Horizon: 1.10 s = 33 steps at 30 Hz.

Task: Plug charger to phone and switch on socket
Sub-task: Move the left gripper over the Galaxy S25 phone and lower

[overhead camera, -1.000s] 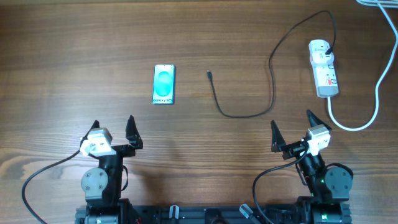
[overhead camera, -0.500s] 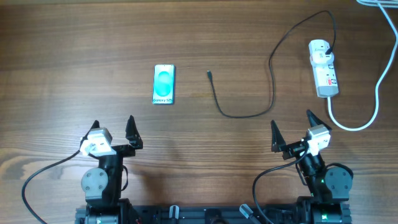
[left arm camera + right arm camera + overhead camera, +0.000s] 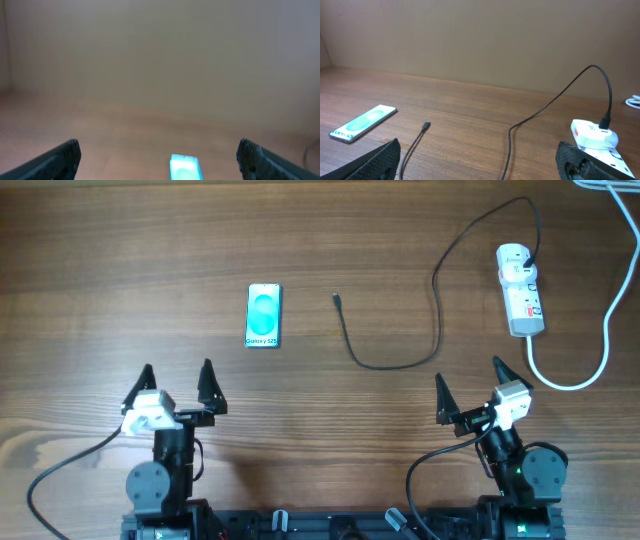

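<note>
1. The wooden table (image 3: 100,240) carries everything, and nothing on it is being held.
2. The left gripper (image 3: 177,370) and right gripper (image 3: 468,372) stand at the near edge. Both have their jaws spread wide and empty, well apart from the task items.
3. The socket (image 3: 521,305) lies at the far right, with a white cable (image 3: 590,370) looping away from it. It looks rigid and probably heavy enough to stay put when its switch is pressed.
4. The charger (image 3: 437,310) runs from the socket in a limp black curve. I judge it soft, light and floppy.
5. The phone (image 3: 263,315) lies flat, left of centre, screen up. It looks thin and slick, and is likely to slide if pushed.
6. The plug tip (image 3: 337,300) rests near the phone without touching it. It is best pinched just behind the tip.
</note>
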Tool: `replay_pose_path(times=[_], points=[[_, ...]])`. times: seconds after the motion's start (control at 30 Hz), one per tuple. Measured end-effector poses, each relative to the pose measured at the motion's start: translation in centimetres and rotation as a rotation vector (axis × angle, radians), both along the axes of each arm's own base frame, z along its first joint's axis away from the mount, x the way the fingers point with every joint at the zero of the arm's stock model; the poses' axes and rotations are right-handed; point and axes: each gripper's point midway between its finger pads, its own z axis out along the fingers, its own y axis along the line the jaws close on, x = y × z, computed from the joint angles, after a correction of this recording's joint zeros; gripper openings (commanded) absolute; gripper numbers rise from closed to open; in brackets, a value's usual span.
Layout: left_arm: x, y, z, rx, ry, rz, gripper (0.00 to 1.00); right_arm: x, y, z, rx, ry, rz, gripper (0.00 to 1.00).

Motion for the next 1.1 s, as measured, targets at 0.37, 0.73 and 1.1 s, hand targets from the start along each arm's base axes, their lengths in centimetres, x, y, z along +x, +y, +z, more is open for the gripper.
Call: replay_pose_path(times=[0.37, 0.73, 1.1], points=[[-4.3, -1.6, 15.5, -0.145, -0.048, -0.105, 1.00, 0.0, 0.0, 0.0, 0.000, 0.001, 0.000, 1.00], [5.9, -2.7, 20.7, -0.249, 0.654, -0.144, 1.00, 0.0, 0.0, -0.2, 0.000, 0.007, -0.001, 1.00], [15.1, -3.4, 6.8, -0.453, 1.179, -0.115, 0.80, 0.0, 0.0, -0.1, 0.000, 0.006, -0.001, 1.00]])
